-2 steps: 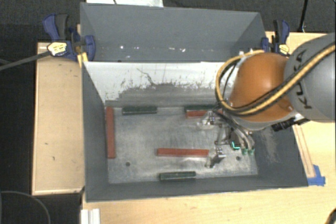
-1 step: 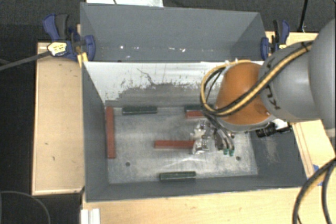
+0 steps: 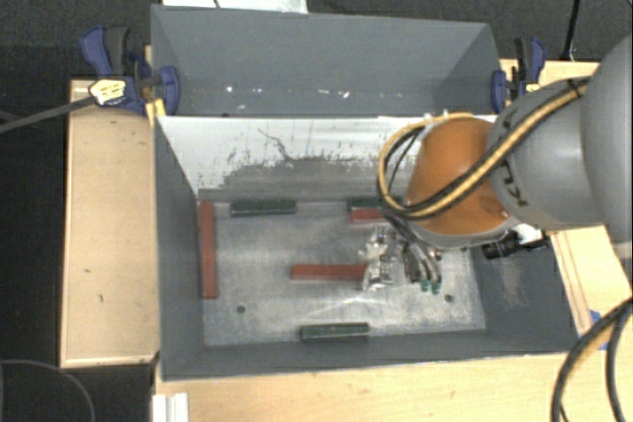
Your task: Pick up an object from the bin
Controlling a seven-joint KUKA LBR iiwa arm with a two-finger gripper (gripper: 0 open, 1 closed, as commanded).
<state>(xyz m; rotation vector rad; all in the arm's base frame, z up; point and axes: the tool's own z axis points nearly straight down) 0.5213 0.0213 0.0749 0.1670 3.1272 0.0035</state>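
1. Grey metal bin (image 3: 180,311): scuffed floor, a few loose bars lying well apart, none heaped.
2. Long red-brown bar (image 3: 208,250): flat against the foot of the bin's left wall, running front to back. Well apart from the gripper.
3. Back dark green bar (image 3: 262,208): lies crosswise near the foot of the back wall, left of centre.
4. Middle red-brown bar (image 3: 324,272): flat on the floor at about mid-bin, lengthwise left to right. Its left end is free. Its right end runs in under the gripper's metal tip, so the bar sticks out to the left of the gripper rather than sitting centred beneath it.
5. Front dark green bar (image 3: 334,332): crosswise near the front wall, below and left of the gripper, not touching it.
6. Bar stub at the back (image 3: 364,211): red-brown with dark green just behind it, right part hidden under the arm. Cannot tell whether it is one thing or two.
7. Gripper (image 3: 394,267): low over the floor, right of centre, at the right end of the middle red-brown bar. Cannot tell whether it is open, closed, or gripping that bar, since the tip is a tangle of metal seen from above.
8. Orange cover (image 3: 450,178): directly above the gripper, looped with black-and-yellow cables (image 3: 394,163). The grey arm (image 3: 579,163) comes in from the right.
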